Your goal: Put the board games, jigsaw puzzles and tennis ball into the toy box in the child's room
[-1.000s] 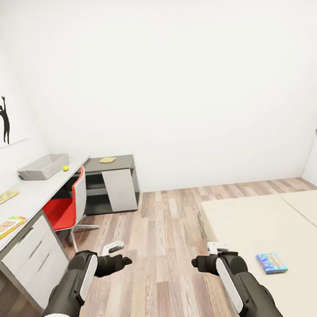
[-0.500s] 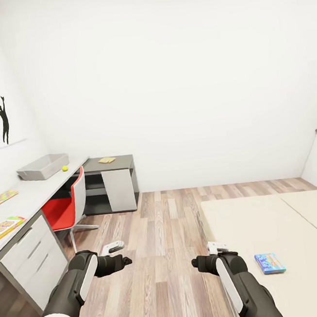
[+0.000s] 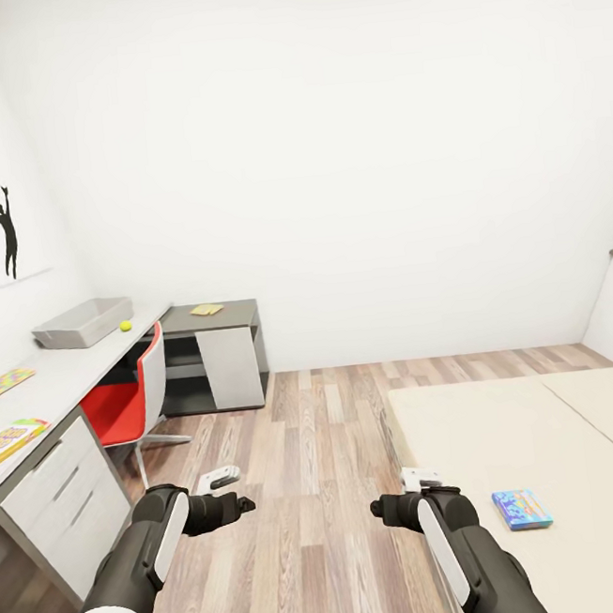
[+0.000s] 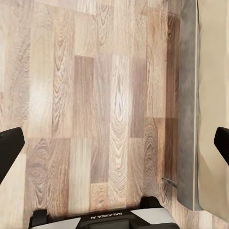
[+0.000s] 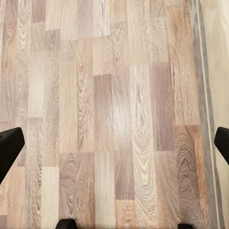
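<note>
A long pale table [image 3: 68, 374] is seen along the wall on the left side of the child's room. The grey toy box [image 3: 84, 322] sits at its far end, and a small yellow-green tennis ball [image 3: 125, 325] lies just beside the box on the table top. Nearer on the table a bright jigsaw puzzle [image 3: 5, 382] lies flat, and a board game [image 3: 9, 441] with a green edge lies near the front edge. A flat yellowish thing [image 3: 207, 309] rests on the lower dark cabinet; it may be the second puzzle, but it is too small to tell. A red chair [image 3: 130, 400] is pushed under the table. On the bed [image 3: 548, 451] at the right, a small blue board game [image 3: 522, 508] lies flat. The left gripper [image 4: 114, 150] and the right gripper [image 5: 114, 148] are held over the wood floor [image 3: 313, 457], fingers spread wide, with nothing between them.
</note>
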Tool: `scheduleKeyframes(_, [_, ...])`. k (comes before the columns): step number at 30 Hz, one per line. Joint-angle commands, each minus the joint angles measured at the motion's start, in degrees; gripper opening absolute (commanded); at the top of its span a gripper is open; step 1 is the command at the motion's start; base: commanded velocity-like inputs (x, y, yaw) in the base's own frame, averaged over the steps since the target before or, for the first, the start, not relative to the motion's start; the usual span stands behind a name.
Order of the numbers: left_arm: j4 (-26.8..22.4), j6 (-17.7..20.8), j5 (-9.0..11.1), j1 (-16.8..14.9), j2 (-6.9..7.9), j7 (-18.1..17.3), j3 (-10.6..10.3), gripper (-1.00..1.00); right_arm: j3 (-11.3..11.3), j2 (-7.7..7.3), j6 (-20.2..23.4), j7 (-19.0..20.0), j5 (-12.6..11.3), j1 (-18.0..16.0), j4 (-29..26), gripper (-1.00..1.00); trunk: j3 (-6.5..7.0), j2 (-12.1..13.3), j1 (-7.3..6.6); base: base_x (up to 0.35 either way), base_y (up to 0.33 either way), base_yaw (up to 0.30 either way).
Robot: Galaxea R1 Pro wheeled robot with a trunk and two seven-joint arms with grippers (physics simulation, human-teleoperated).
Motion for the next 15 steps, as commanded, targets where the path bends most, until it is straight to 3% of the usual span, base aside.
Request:
scheduleKeyframes(1, [-0.04, 0.29, 0.12, -0.05, 0.00, -0.12, 0.09, 1.00, -0.06, 0.04, 0.20, -0.54, -0.62, -0.05, -0.06, 1.00, -0.12, -0.14, 0.04, 0.000, 0.000, -0.052])
scheduleKeyframes(15, [-0.01, 0.29, 0.10, -0.05, 0.00, -0.12, 0.09, 1.00, -0.06, 0.04, 0.20, -0.54, -0.57, -0.05, -0.06, 1.00, -0.06, -0.14, 0.04, 0.000, 0.000, -0.012])
